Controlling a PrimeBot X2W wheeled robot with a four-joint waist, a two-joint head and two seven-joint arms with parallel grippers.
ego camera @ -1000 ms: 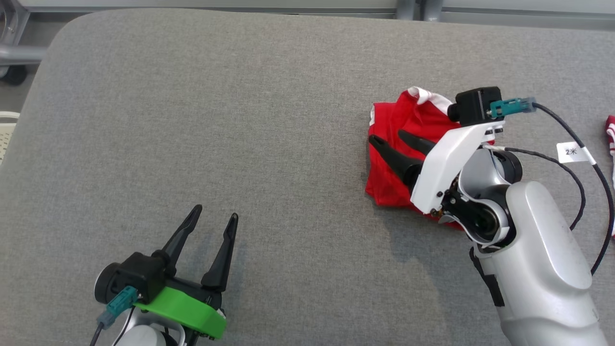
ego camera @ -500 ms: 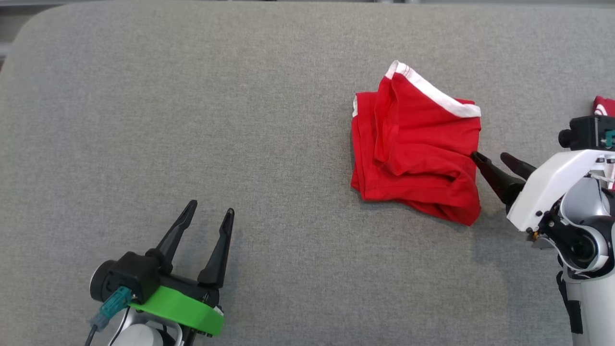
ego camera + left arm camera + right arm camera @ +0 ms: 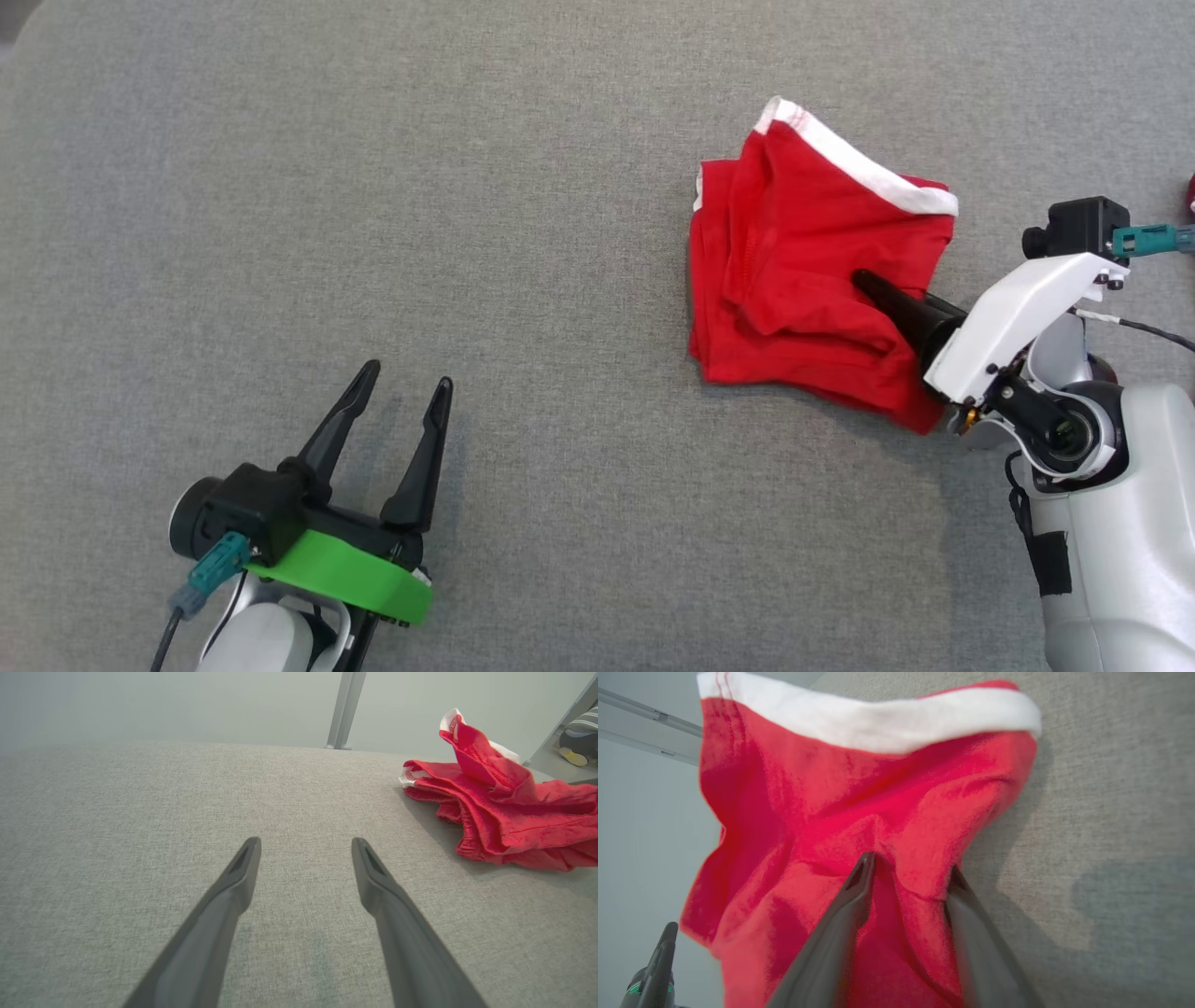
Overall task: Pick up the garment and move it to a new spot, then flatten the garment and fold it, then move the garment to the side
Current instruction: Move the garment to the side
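Note:
The garment (image 3: pixel 794 261) is a red pair of shorts with a white waistband, crumpled on the right of the grey padded surface (image 3: pixel 467 187). My right gripper (image 3: pixel 873 285) has come in from the right; one dark finger lies on the cloth and the other is hidden under it. In the right wrist view the right gripper (image 3: pixel 909 865) has its jaws narrowed on a fold of the garment (image 3: pixel 831 802). My left gripper (image 3: pixel 409 375) stands open at the lower left, far from the cloth. In the left wrist view the left gripper (image 3: pixel 303 842) is open over bare fabric, with the garment (image 3: pixel 504 812) to its right.
A bit of another red item (image 3: pixel 1192 191) shows at the right edge. A metal post (image 3: pixel 343 709) rises behind the surface's far edge. Wide bare surface lies between the two grippers.
The head camera has tilted down. My right gripper moved off the garment to its right side, then pushed back in and narrowed on a fold. The left gripper stayed put.

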